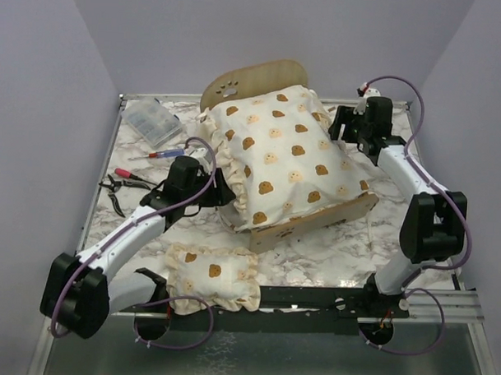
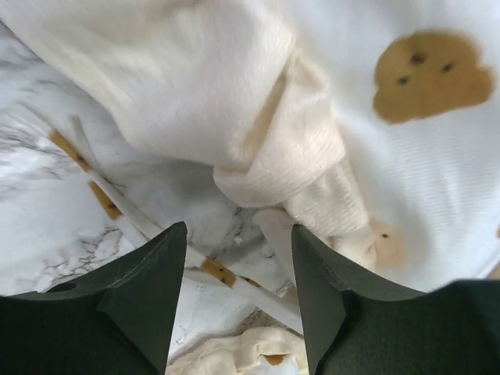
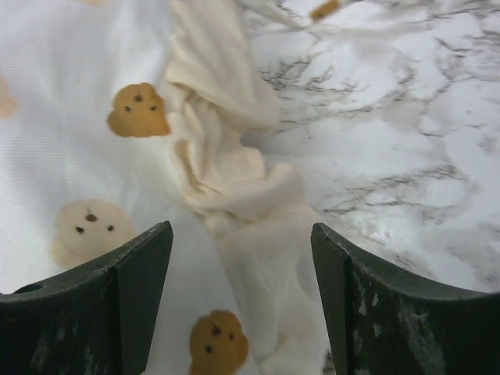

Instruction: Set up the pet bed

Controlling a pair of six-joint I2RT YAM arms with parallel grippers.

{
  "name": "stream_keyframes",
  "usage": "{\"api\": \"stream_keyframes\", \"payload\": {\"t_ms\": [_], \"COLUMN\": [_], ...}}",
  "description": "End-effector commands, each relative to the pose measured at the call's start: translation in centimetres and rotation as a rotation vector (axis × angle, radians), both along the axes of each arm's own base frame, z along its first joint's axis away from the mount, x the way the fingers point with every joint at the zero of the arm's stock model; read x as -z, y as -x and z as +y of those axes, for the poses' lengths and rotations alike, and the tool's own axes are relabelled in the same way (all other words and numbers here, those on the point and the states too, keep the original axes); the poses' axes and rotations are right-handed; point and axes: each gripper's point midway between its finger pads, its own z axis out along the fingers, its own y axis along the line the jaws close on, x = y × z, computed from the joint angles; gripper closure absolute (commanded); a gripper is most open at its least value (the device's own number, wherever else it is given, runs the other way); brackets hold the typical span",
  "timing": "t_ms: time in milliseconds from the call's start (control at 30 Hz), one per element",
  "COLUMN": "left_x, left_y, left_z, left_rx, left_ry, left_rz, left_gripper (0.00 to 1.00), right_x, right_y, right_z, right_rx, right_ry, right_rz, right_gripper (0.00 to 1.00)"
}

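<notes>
Pet bed [image 1: 315, 221] mid-table under its cushion, a gripper at each side.
Nearest, the small pillow [image 1: 210, 272] lies by the arm bases, not yet placed. Beyond it, the ruffled cushion [image 1: 285, 152] drapes over the plywood frame, whose paw-print headboard [image 1: 254, 79] rises at the far end. The left gripper [image 2: 238, 230] and the right gripper [image 3: 242, 234] flank the cushion with fingers spread, holding nothing, probably to tuck the overhang. The wrist views show the ruffle bunched against the marble table [image 3: 406, 141]. Only the overhead view shows the layout.
</notes>
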Motion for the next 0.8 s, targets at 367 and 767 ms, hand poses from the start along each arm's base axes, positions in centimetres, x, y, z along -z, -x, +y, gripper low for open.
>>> {"api": "stream_keyframes", "payload": {"t_ms": [367, 767], "left_x": [-2.2, 1.5], "left_y": [-4.3, -1.6], "left_z": [5.6, -0.4], "left_rx": [-0.167, 0.002], "left_ry": [-0.233, -0.172], "left_rz": [-0.074, 0.011], "left_gripper": [0.44, 0.44], "right_x": [-2.3, -0.7], "right_y": [16.5, 26.4], "right_z": [-9.3, -10.0], "right_rx": [0.521, 0.734], "right_ry": [0.105, -0.067], "right_rz": [0.148, 0.217], "right_gripper": [0.00, 0.00]}}
